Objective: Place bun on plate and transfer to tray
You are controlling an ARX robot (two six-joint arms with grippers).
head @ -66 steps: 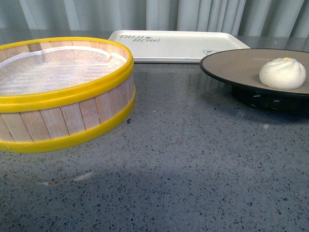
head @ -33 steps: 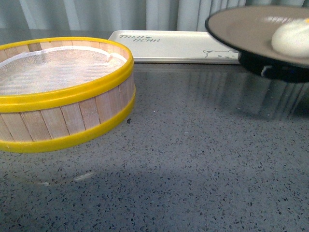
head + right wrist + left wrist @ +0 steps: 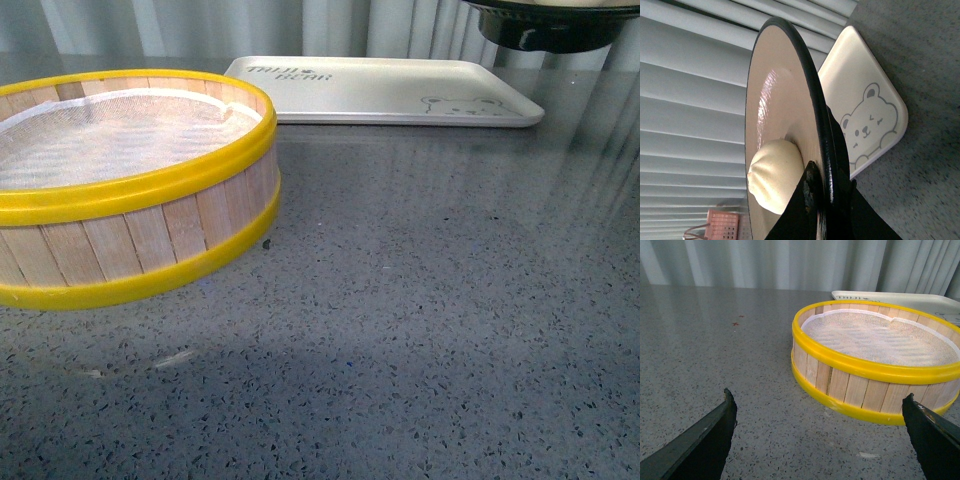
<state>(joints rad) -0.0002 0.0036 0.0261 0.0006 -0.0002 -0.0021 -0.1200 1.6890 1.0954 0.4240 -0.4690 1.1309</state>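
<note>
1. In the front view the plate point(image 3: 545, 28) hangs in the air at the top right corner of the frame and is cut off by the frame's edge. Only its black foot and underside show there, with a pale sliver of the bun above the rim.
2. The right wrist view shows the right fingers point(image 3: 802, 215) clamped on the plate's black rim. One finger is on the beige inner face and the other is on the dark underside. The plate is clear of the surface.
3. The bun point(image 3: 774, 181) lies on the beige inside of the plate, just beside the gripped stretch of rim. I cannot tell whether it touches the inner finger.
4. The tray point(image 3: 385, 92) lies flat on the surface in the upper centre of the front view. It has dark lettering at its left end and a bear print at its right end. The lifted plate shows above that right end without touching it.
5. The steamer basket point(image 3: 130, 190) fills the left of the front view. It has yellow rims and wooden slats, and a white mesh cloth lies inside it. It stands near the tray's left end and well apart from the plate.
6. The left fingers point(image 3: 705, 442) are spread wide with nothing between them, low over the grey speckled surface point(image 3: 430, 330). The basket stands just beyond them.
7. A pale pleated curtain point(image 3: 300, 25) runs along the top of the front view.
</note>
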